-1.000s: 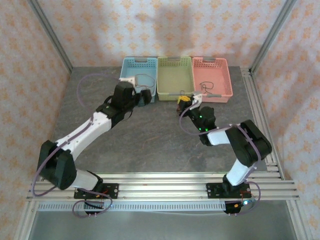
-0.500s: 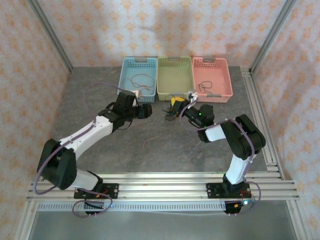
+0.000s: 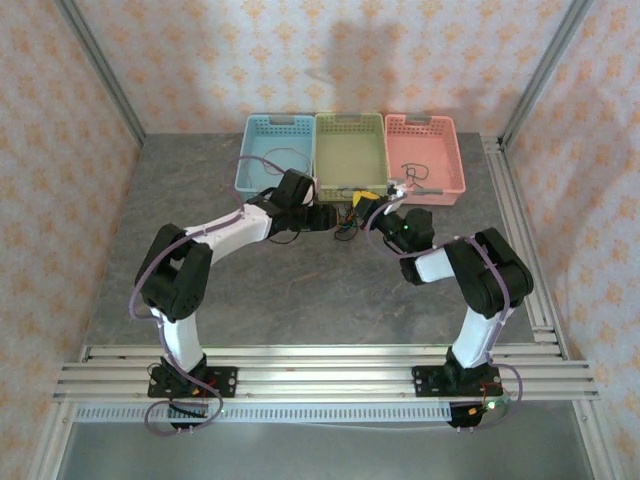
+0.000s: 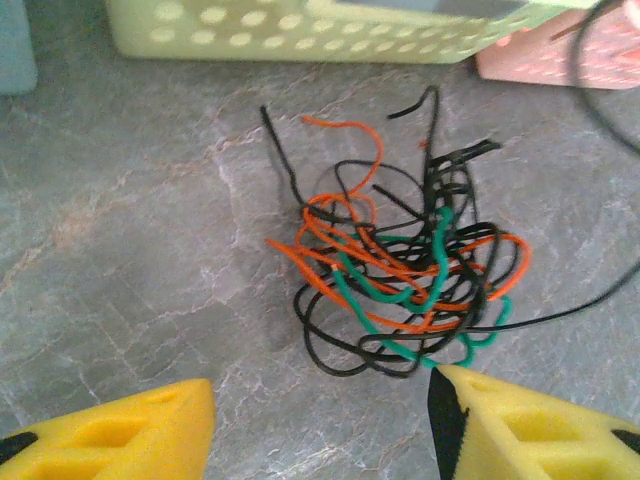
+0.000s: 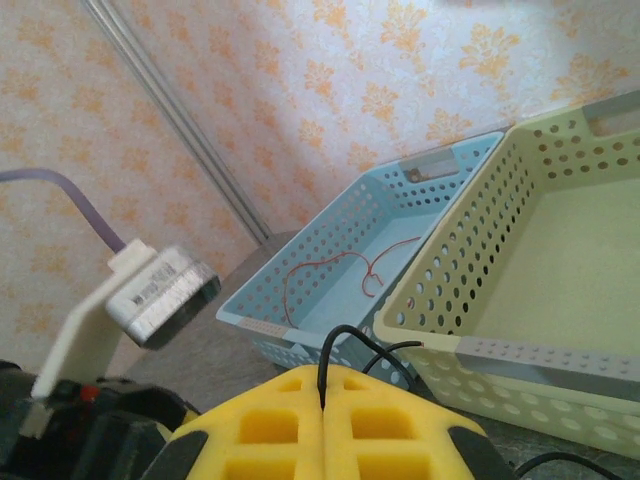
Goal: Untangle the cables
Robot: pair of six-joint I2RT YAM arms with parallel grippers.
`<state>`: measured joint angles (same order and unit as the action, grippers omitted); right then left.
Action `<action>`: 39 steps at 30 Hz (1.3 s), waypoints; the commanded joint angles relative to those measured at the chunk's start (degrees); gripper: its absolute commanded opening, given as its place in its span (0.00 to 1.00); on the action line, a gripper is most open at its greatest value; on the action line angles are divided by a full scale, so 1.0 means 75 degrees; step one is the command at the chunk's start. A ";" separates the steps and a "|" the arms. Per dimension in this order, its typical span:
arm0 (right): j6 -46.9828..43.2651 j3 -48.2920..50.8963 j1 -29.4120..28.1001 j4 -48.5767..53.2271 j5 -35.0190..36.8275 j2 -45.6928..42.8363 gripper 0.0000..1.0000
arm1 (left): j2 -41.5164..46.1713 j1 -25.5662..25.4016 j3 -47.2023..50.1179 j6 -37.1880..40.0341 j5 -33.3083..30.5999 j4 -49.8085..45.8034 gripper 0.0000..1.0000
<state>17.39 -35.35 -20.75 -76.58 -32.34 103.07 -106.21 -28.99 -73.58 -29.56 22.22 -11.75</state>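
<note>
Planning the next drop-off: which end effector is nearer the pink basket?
Right. The right end effector sits just off the near-left corner of the pink basket; the left end effector is farther left, over the cables.

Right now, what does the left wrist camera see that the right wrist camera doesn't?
Left wrist camera: the tangled clump of orange, black and green cables on the grey table, just ahead of the open left gripper. Right wrist camera: a red cable lying in the blue basket, and the right gripper shut on a black cable. Both: the green basket.
</note>
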 commanded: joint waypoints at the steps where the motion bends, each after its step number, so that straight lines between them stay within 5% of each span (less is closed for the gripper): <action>1: 0.0036 0.0088 0.0070 -0.0361 0.0093 -0.0072 0.00 | -0.0134 -0.0161 -0.0332 -0.0481 0.0004 0.0019 0.60; 11: 0.0025 0.0073 0.0071 -0.0349 0.0021 -0.0076 0.00 | -0.0747 -0.0276 -0.0815 -0.1248 0.0019 0.0410 0.57; 39: 0.0034 0.0008 0.0064 -0.0225 0.0001 -0.0057 0.00 | -0.1022 -0.0915 -0.0909 -0.1087 0.0237 0.0438 0.53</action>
<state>17.39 -35.18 -20.51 -76.55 -32.32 103.07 -113.80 -35.55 -78.32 -38.98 24.18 -6.96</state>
